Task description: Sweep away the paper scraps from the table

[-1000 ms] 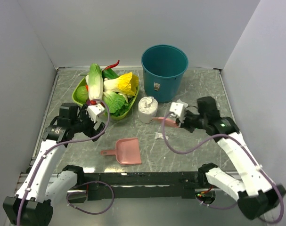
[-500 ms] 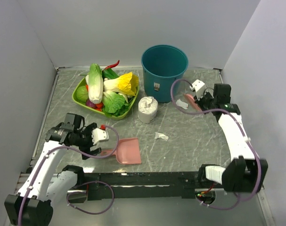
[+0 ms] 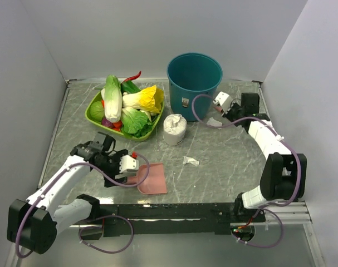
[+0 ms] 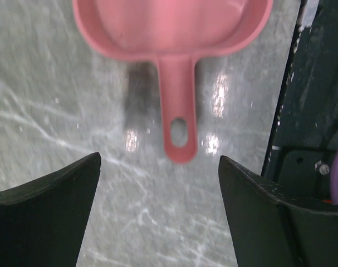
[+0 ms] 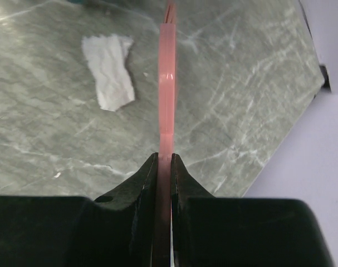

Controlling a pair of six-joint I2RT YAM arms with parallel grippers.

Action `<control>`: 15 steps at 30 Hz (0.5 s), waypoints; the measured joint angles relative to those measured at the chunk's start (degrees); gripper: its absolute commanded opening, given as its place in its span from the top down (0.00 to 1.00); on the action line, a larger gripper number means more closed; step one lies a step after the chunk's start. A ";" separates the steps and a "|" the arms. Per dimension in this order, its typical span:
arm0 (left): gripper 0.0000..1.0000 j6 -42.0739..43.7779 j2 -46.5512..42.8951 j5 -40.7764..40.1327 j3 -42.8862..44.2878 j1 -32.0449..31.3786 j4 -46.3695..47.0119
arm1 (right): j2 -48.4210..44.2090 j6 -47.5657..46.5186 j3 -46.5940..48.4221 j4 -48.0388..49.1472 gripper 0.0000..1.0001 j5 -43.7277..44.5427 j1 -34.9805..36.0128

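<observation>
Pink plastic shows in both wrist views. The right jaws are clamped on a thin pink tool [image 5: 167, 83], seen edge-on and probably the sweeper, at the far right of the counter [image 3: 230, 167]. One paper scrap [image 5: 108, 71] lies just beside it. At the near left, the left jaws stand wide apart over the dustpan [image 4: 179, 105] handle, gripping nothing. A second scrap [image 3: 190, 161] lies mid-counter, apart from the pan. I judge that nothing has been collected yet, since the pan looks empty.
</observation>
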 measured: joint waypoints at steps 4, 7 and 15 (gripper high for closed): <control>0.10 -2.25 -1.38 -0.37 -2.67 -3.78 3.37 | -3.91 -2.32 -5.64 -2.51 1.00 -0.48 4.74; 0.12 -3.87 -1.40 -0.98 -4.15 -5.38 5.05 | -10.93 -2.84 -11.10 -8.20 1.00 -1.20 11.37; 0.15 -5.92 -0.07 -1.44 -4.48 -6.05 8.41 | -30.42 7.34 -11.17 -23.80 1.00 -4.44 24.26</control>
